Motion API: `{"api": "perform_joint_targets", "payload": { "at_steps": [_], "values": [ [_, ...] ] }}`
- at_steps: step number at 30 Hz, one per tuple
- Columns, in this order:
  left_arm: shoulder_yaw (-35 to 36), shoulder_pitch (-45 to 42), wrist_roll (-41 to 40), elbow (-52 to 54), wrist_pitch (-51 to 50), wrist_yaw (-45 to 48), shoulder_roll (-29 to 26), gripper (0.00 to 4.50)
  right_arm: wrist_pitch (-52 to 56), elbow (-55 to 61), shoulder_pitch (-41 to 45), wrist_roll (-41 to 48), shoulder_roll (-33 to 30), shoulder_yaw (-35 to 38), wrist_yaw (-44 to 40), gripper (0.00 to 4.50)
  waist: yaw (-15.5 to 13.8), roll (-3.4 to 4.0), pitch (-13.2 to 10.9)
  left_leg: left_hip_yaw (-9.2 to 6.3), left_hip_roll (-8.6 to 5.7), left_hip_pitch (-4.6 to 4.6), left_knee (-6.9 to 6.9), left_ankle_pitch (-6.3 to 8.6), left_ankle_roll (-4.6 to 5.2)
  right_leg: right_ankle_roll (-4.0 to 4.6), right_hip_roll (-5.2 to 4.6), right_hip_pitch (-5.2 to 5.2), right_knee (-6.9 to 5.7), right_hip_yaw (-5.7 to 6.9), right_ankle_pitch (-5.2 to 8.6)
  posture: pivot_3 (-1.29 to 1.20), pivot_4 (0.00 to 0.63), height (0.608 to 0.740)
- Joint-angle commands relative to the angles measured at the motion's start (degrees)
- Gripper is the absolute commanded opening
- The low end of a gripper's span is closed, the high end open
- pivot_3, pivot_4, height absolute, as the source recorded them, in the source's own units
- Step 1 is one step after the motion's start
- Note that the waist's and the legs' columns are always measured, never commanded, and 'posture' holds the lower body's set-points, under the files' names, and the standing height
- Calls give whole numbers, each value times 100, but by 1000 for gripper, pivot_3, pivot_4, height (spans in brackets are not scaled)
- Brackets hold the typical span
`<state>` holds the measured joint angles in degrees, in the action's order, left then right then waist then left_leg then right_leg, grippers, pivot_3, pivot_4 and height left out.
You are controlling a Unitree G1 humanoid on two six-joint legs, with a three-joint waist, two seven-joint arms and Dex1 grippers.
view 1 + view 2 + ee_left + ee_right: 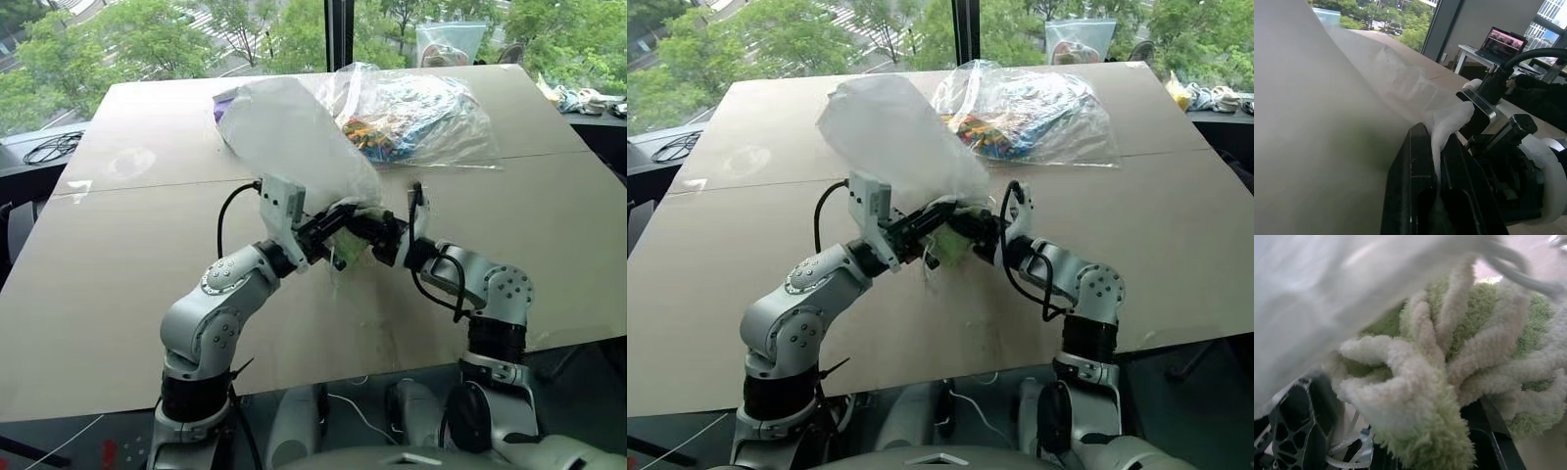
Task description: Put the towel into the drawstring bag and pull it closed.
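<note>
The light green towel [1449, 367] is bunched up at the mouth of the white drawstring bag [289, 137], held above the near middle of the surface [118, 294]. In the right wrist view its fluffy folds press against the thin white fabric, and a white cord [1518, 269] runs across above it. The right tool [377, 232] is closed on the towel, pointing toward the robot's left and meeting the bag's mouth. The left tool [328, 227] comes in from the other side, its two black fingers [1415, 186] pinched tight on a strip of the bag's edge, which stands up between them in the left wrist view. The two tools are just beside each other, nearly tip to tip. From the mouth the bag billows up and away toward the far side of the surface. Behind it a large clear plastic bag [421, 113] of colourful items lies on the surface, touching or nearly touching the white bag. A small purple item [221, 105] peeks out at the bag's far left edge.
</note>
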<state>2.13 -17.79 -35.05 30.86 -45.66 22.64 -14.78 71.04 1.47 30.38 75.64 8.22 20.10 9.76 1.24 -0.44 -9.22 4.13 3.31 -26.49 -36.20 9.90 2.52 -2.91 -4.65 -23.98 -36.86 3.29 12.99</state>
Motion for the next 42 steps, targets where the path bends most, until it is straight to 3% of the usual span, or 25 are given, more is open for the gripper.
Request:
{"api": "perform_joint_targets", "payload": {
  "at_steps": [1,7,11,16,21,29,42],
  "values": [
    [135,-128,106,67,278,-156,-25,0,-81,452,-99,468,-233,-40,-404,16,-36,1,-1,1,0,0,0,0,0,0,2,0,0,1,0,0,150,740],
    [641,-489,-112,-393,266,-549,125,0,215,1422,-1110,557,-1654,-476,-1821,16,-71,1,-4,-5,-6,-10,-22,0,1,19,-14,12,10,4,12,0,150,740],
    [966,-661,-484,-527,-8,-889,336,0,-245,1331,-1469,644,-1997,-203,-1943,16,-52,-1,-6,-5,-8,-8,-25,0,2,16,-14,11,9,1,12,0,150,740],
    [1169,-792,-987,-545,-354,-1299,556,0,-1251,1376,-1360,1638,-1504,109,-1082,16,-49,-4,-7,-11,-1,-6,-25,0,1,-3,3,12,5,1,0,0,150,740],
    [1050,-785,-1142,-481,-509,-1463,577,0,-2106,1645,-1233,2242,-918,-159,-349,16,-55,-4,-9,-8,-1,-7,-23,0,1,-6,4,11,5,-1,-2,0,150,740],
    [1017,-874,-1353,-452,-585,-1786,766,0,-2319,1747,-1391,363,-1249,-1354,-720,16,-67,-4,-8,-8,-4,-7,-26,0,1,-3,0,12,6,-2,-2,0,150,740],
    [912,-857,-1439,-390,-611,-1968,771,0,-2166,1774,-1386,100,-1463,-1789,-1251,16,-66,-4,-9,-7,-4,-7,-26,0,1,-3,1,12,5,-2,-2,0,150,740]
  ]
}}
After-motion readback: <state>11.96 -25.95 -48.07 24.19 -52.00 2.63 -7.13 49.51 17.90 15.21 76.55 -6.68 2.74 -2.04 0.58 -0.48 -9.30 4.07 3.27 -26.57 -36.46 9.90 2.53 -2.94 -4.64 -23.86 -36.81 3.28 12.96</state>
